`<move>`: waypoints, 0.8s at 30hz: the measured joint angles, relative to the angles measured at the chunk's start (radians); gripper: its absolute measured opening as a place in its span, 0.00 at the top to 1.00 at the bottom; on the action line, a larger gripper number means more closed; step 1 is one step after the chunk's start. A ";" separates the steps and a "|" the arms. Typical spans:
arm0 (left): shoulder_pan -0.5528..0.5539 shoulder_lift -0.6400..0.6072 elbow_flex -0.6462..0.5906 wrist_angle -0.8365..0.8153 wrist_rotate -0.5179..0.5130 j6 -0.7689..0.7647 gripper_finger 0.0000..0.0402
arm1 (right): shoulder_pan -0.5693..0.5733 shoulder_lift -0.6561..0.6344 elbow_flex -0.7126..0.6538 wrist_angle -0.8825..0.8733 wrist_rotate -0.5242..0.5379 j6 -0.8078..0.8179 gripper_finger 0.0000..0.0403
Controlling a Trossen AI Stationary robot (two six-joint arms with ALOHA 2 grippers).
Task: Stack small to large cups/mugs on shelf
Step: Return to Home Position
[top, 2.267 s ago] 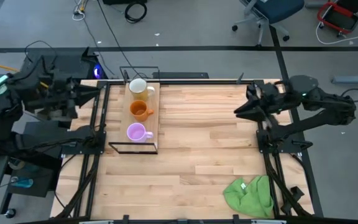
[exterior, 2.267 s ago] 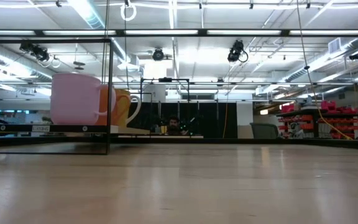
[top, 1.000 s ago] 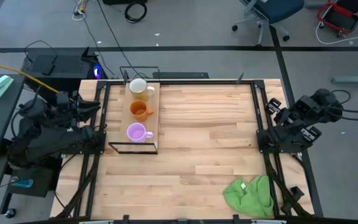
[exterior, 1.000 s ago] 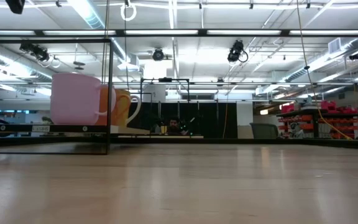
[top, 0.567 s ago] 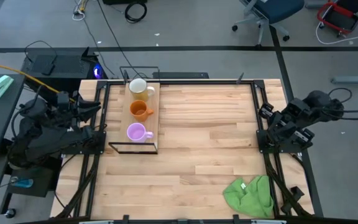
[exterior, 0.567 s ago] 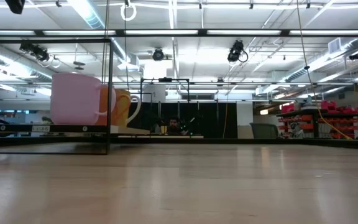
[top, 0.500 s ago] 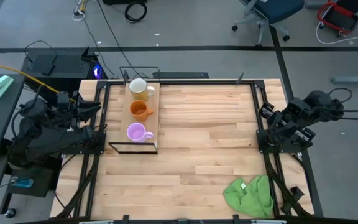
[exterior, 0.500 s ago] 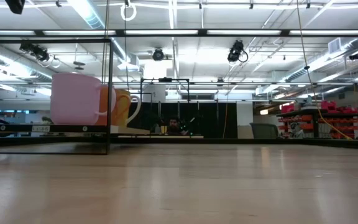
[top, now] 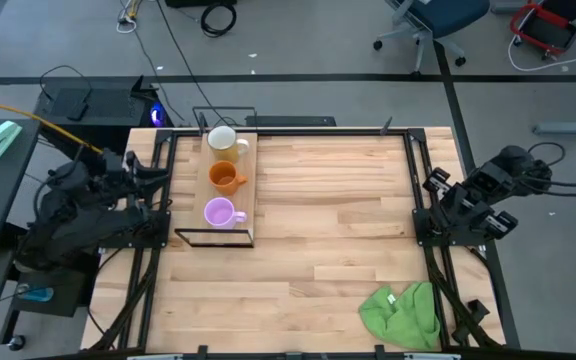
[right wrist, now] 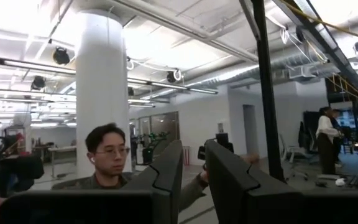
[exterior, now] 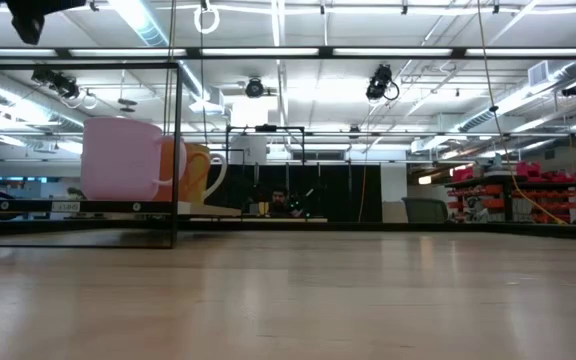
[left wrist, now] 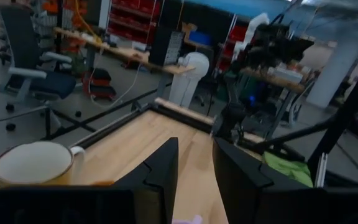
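Mugs stand in a row on the long light-wood shelf (top: 248, 200) with its thin black wire frame, at the far left of the pale wooden bench (top: 338, 220). The small light purple mug (top: 218, 212) is nearest, the small orange mug (top: 225, 177) is in the middle, and the larger cream-white mug (top: 222, 140) is farthest. All are upright and apart from one another, with handles to the right.

The stacking looks done; what remains, by judgement, is parking the arms. The left claw (left wrist: 195, 146) sits over the bench's left edge, near the shelf frame, its fingers narrowly parted and holding nothing. The right claw (right wrist: 193, 152) sits off the right edge, well apart from the mugs, likewise slightly parted and empty. To finish cleanly, the left arm should draw away from the wire frame rather than across it, since a brush there could rock all three mugs. Both arms should then settle slowly.

Besides the shelf, the bench carries a crumpled green cloth (top: 400, 312) at its near right corner. Around it lies a grey workshop floor with loose cables and a dark office chair (top: 448, 12). Fluorescent strips light the hall and red storage bins (exterior: 488, 185) line the far right. A person (right wrist: 107, 158) is in view beyond the right arm, beside a white column (right wrist: 101, 74).
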 joint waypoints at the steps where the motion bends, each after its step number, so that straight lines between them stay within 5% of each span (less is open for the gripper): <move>1: 0.000 -0.018 -0.018 0.017 0.000 -0.003 0.73 | 0.000 -0.004 -0.006 0.003 0.001 0.000 0.81; 13: 0.001 -0.071 -0.077 0.010 -0.017 0.013 0.73 | 0.000 -0.158 -0.188 0.146 0.002 0.057 0.81; 24: 0.001 -0.071 -0.229 0.197 -0.032 0.014 0.73 | 0.000 -0.279 -0.305 0.213 0.002 0.080 0.81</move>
